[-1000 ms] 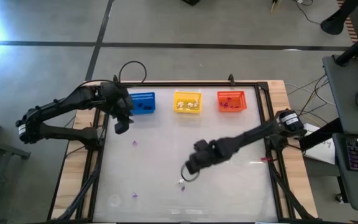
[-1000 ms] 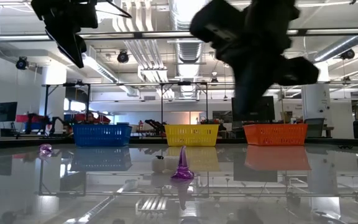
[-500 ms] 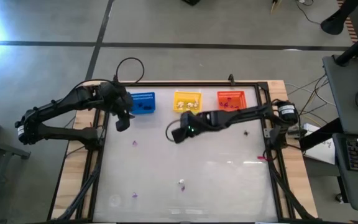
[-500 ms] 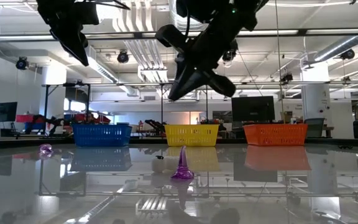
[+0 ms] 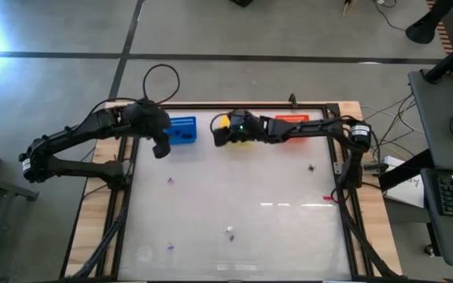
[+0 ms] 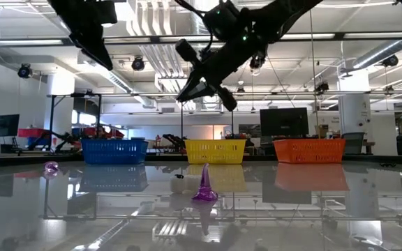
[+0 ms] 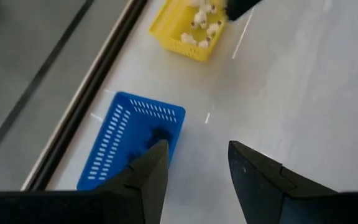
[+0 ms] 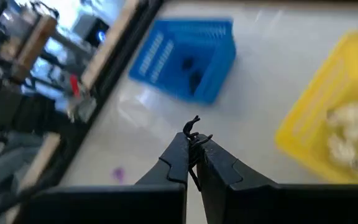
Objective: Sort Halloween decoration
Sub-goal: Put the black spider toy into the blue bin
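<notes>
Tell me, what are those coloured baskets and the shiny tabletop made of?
The blue basket, yellow basket and orange-red basket look like moulded plastic: slotted mesh walls, one flat bright colour each. The tabletop seems glass or glossy acrylic, since it mirrors the baskets and ceiling lights; which one is unclear.

Bright, even overhead lighting, glossy table [image 6: 313, 202] mirroring ceiling lights; right wrist view motion-blurred

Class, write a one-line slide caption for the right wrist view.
Right end effector carries a small black trinket between blue basket and yellow basket.
</notes>
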